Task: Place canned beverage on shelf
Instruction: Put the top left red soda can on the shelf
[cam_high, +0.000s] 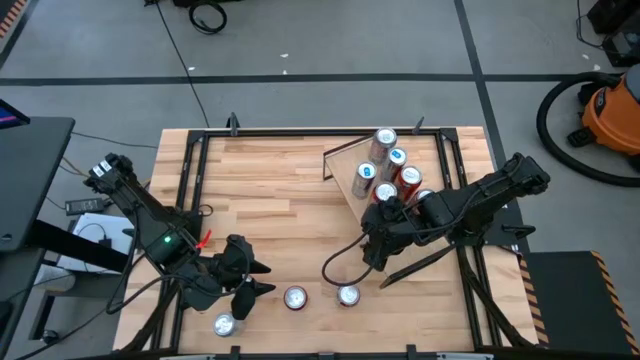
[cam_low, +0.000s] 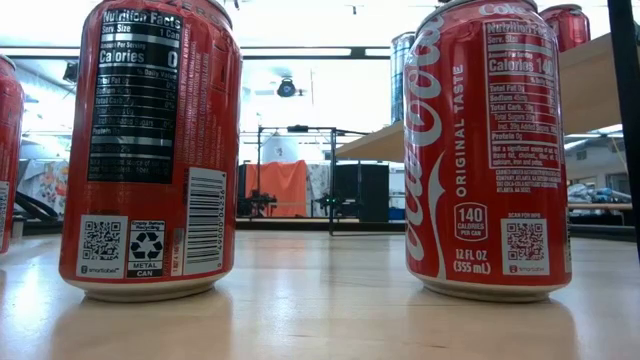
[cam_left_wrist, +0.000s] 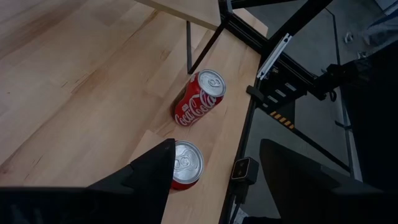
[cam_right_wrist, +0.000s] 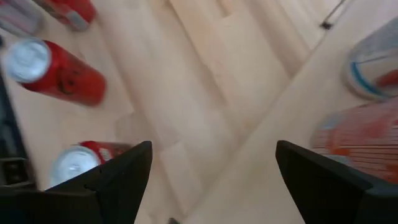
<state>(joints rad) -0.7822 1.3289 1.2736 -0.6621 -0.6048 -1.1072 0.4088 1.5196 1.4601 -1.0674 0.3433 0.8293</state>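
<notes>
Three red cans stand upright on the tabletop near its front edge (cam_high: 223, 323) (cam_high: 295, 297) (cam_high: 348, 295). Two of them fill the low view (cam_low: 150, 150) (cam_low: 490, 150). The shelf (cam_high: 345, 165), a light wood plank on thin black legs, stands at the far right with several cans on it (cam_high: 385, 140). My left gripper (cam_high: 258, 278) is open and empty just left of the middle can (cam_left_wrist: 185, 163), not touching it. My right gripper (cam_high: 372, 258) is open and empty, above the table beside the shelf's near end (cam_right_wrist: 292, 93).
A black metal frame (cam_high: 190, 170) runs around the tabletop's edges. A dark cable loop (cam_high: 335, 265) lies by my right gripper. Bare wood (cam_high: 270, 190) lies in the table's middle and far left. In the low view the shelf (cam_low: 590, 65) rises behind the right can.
</notes>
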